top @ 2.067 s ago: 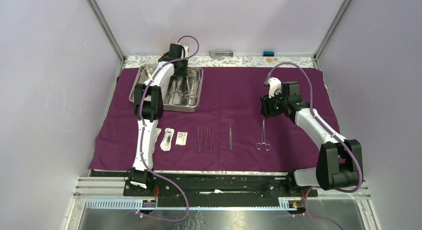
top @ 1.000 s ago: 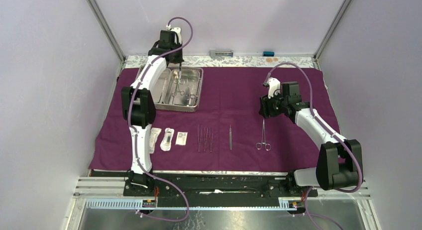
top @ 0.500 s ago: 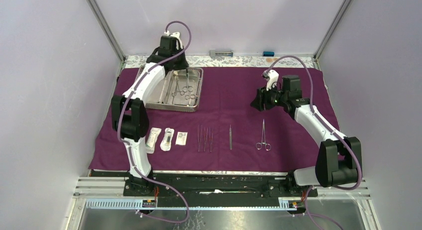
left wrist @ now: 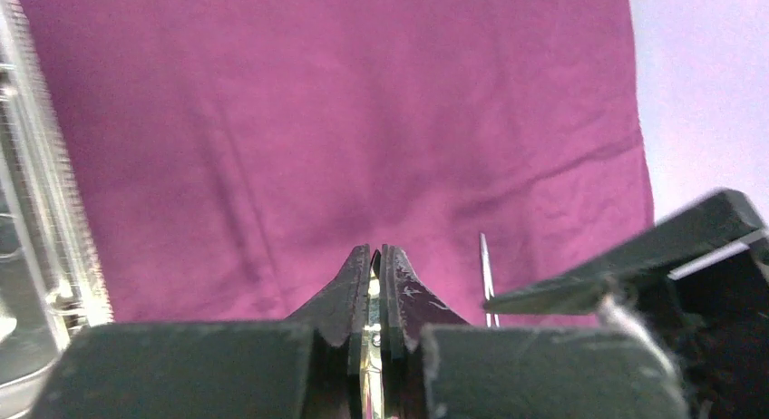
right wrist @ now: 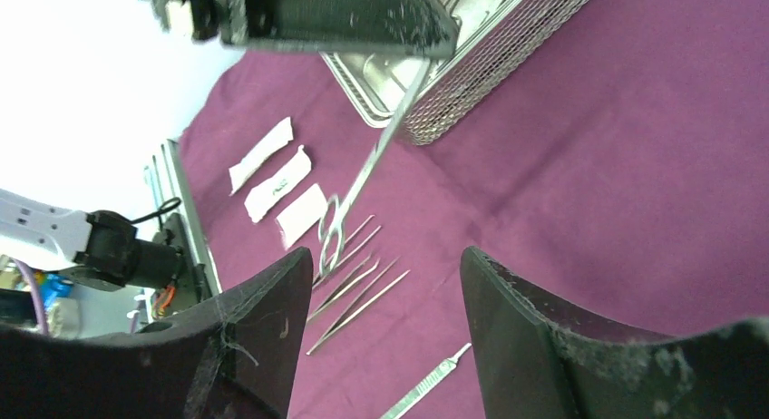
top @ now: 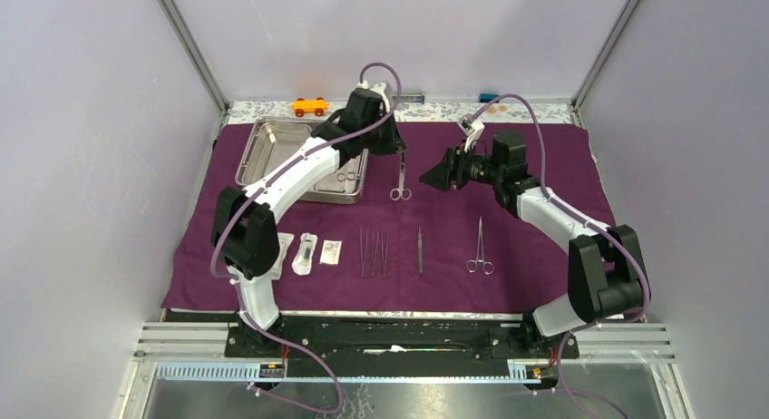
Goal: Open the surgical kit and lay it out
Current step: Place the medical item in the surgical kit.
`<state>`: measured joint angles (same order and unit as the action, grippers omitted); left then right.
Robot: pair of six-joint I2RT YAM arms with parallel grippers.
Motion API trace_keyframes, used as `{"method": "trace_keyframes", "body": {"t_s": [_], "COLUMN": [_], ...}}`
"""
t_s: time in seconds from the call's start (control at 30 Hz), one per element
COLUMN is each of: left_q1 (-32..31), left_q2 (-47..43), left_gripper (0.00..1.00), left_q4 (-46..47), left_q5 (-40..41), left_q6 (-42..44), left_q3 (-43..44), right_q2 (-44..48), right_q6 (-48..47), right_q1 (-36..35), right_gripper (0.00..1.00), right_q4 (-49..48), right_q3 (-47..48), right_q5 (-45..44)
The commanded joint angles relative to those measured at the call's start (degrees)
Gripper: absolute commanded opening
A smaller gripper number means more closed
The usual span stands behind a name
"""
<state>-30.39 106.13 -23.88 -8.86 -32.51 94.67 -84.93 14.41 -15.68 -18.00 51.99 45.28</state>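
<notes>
The top camera sits high behind the arm bases, faces the back wall and looks down from afar on the whole cloth and the tray. The left wrist camera looks along the left gripper, close over the cloth, with the tray's edge at its left. The right wrist camera, tilted, looks out between the right gripper fingers toward the tray. It shares the hanging scissors, tray and packets with the top view.
</notes>
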Motion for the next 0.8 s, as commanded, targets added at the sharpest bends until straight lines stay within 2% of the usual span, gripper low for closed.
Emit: {"method": "trace_keyframes", "body": {"t_s": [0.0,0.13,0.43,0.77], "left_q1": [-2.4,-3.7,-4.7,-5.2], "left_q2": [-0.4,0.7,2.5,3.4], "left_gripper": [0.00,0.00,0.00,0.00], "left_q4": [2.3,2.1,2.0,1.6], "left_q5": [-1.2,-2.0,-3.0,-3.5], "left_q6": [-3.4,-4.3,-4.8,-5.1], "left_q3": [1.2,1.5,2.3,3.1], "right_q2": [-2.4,-5.2,-9.5,-12.6], "right_q6": [8.3,12.1,16.5,18.2], "right_q1": [-1.1,-1.4,-1.9,-2.4], "right_gripper": [0.68,0.66,0.54,0.45], "right_q4": [-9.8,-14.7,-19.4,-19.7], "right_q3": [-1.1,-1.9,-1.3,0.1], "right_q5": [3.0,4.2,5.8,5.5]}}
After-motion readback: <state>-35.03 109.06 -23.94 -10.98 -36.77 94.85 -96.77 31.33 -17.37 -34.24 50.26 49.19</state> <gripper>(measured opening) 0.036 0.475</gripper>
